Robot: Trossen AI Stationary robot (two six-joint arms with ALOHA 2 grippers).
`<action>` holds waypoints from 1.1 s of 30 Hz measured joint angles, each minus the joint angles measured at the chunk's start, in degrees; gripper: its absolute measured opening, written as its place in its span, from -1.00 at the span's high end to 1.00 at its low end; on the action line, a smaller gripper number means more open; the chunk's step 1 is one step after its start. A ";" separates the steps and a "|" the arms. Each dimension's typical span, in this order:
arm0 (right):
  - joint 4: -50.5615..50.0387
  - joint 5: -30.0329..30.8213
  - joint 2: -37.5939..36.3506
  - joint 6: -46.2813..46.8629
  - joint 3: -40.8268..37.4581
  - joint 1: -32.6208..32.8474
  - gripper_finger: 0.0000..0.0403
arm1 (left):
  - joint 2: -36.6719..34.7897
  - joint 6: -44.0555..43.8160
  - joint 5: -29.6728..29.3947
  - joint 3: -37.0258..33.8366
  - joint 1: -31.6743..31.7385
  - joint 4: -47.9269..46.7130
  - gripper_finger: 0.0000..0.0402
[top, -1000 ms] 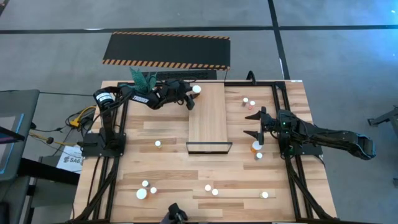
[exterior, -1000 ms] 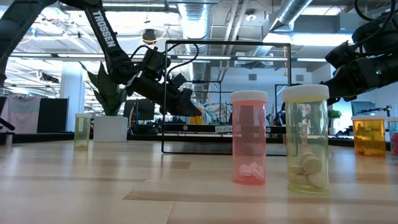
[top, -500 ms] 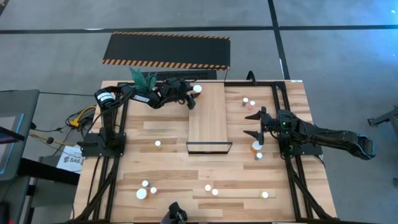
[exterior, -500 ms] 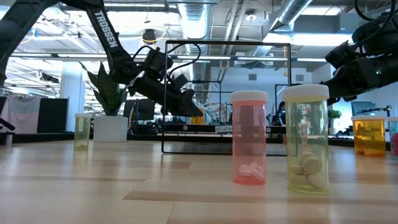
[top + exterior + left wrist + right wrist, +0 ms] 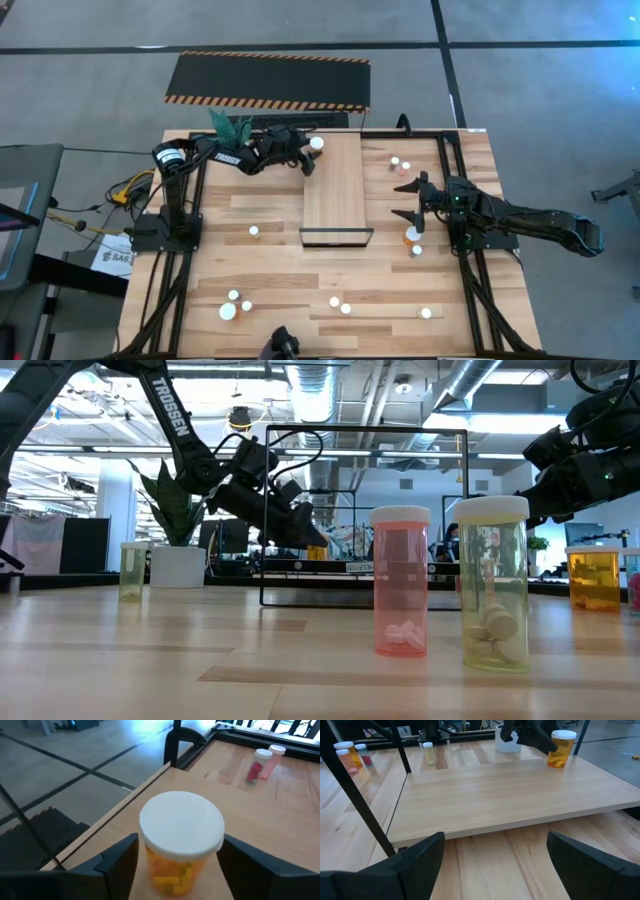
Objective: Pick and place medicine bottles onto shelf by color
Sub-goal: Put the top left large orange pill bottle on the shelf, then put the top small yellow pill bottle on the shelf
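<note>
Setting first orange bottle (image 5: 181, 840) at far corner of shelf (image 5: 336, 190), left gripper (image 5: 309, 158) loosening, fingers flanking it; remaining bottles lying around shelf.

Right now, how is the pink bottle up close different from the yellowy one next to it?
In the low view, the pink bottle is shorter and slimmer; the yellowish bottle is taller and wider. The pink bottle holds a few white pills at its bottom, while the yellowish bottle holds bigger round tablets piled higher. Both stand upright on the table, have white caps and see-through sides.
</note>
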 joint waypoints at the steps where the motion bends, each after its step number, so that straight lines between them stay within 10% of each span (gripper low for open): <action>1: 0.01 0.00 0.00 0.00 0.00 0.00 -0.86 | -0.01 -0.01 0.02 0.00 -0.05 0.02 -0.30; 13: 0.00 0.00 0.00 0.00 0.00 0.00 -0.86 | -2.45 -2.56 1.42 -0.66 -0.57 -2.46 -0.60; 33: 0.00 0.00 0.00 0.00 0.00 0.00 -0.86 | -24.13 -19.11 -12.59 -0.66 -10.78 -50.93 -0.64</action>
